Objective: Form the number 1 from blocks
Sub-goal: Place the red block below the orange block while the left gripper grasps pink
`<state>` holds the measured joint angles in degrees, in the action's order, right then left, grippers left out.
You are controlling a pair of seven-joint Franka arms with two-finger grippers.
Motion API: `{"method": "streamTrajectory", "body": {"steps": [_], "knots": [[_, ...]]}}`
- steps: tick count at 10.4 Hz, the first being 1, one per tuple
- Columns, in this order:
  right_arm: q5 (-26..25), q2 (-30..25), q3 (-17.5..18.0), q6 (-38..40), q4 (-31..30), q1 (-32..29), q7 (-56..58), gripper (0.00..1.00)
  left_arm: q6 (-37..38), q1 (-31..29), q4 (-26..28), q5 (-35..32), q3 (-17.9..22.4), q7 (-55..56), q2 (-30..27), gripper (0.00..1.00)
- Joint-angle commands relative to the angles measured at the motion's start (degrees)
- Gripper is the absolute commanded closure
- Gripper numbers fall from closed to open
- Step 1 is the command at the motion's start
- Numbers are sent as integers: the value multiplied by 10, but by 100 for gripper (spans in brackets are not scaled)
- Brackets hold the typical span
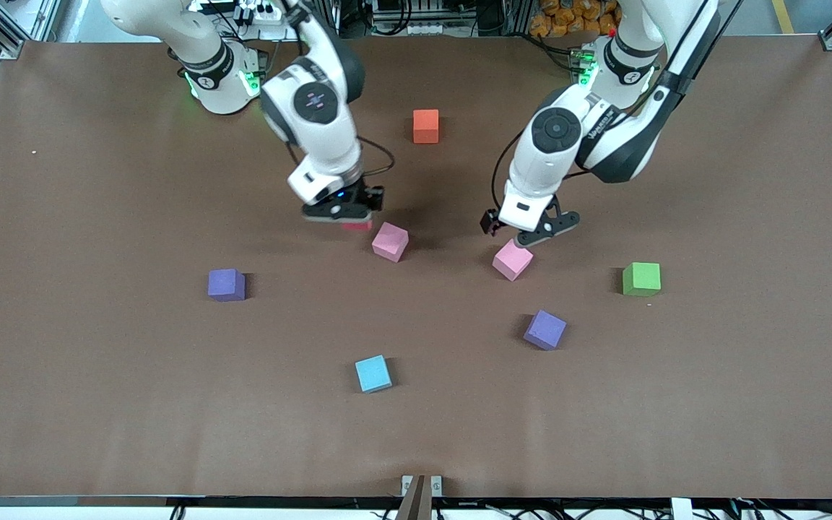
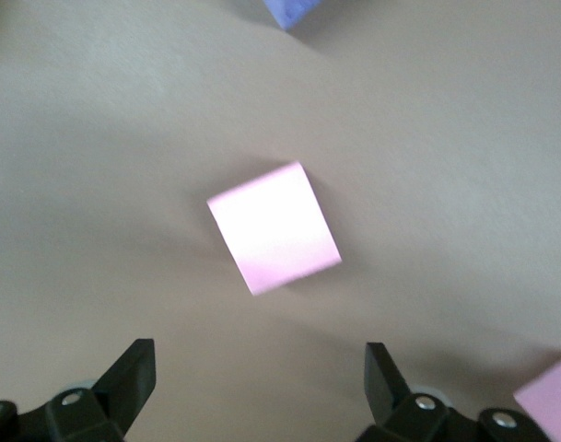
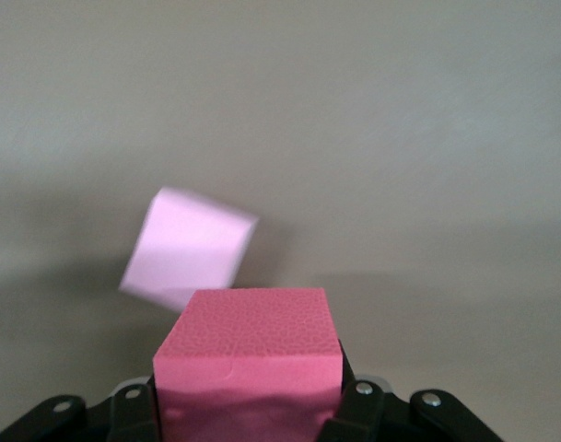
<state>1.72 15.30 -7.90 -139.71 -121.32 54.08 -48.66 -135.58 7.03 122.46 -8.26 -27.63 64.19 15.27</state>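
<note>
My right gripper [image 1: 349, 215] is shut on the red block [image 1: 357, 226], held well above the table beside a pink block [image 1: 390, 241]. The right wrist view shows the red block [image 3: 248, 354] squeezed between the jaws, with that pink block [image 3: 188, 247] just past it. My left gripper [image 1: 528, 232] hangs open over the second pink block [image 1: 512, 260]. In the left wrist view that block [image 2: 274, 227] lies ahead of the spread fingers [image 2: 133, 373], untouched. The orange block [image 1: 425, 126] sits close to the arm bases. One purple block [image 1: 227, 284] lies toward the right arm's end, another [image 1: 544, 330] nearer the front camera.
A light-blue cube [image 1: 373, 373] lies nearest the front camera, mid-table. A green cube [image 1: 640, 279] sits toward the left arm's end. The brown table [image 1: 98, 404] stretches wide around them.
</note>
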Motion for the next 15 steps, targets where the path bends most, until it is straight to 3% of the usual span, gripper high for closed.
{"method": "streamTrajectory", "body": {"steps": [1,3,7,12,13,15], "knots": [[-12,18,-4,-17,3,71,-69,58,7,25,-34,-15,47,-4,39,0],[-13,25,36,-21,4,86,-102,58,8,65,-69,-7,99,-4,71,0],[-15,58,72,-33,12,126,-148,58,8,67,-101,30,113,1,109,0],[-19,97,72,-38,26,148,-167,57,8,71,-94,62,115,46,123,0],[-19,98,72,-38,26,149,-167,54,8,71,-97,63,115,45,129,0],[-19,100,72,-38,26,149,-167,27,8,71,-100,64,115,45,133,0]]}}
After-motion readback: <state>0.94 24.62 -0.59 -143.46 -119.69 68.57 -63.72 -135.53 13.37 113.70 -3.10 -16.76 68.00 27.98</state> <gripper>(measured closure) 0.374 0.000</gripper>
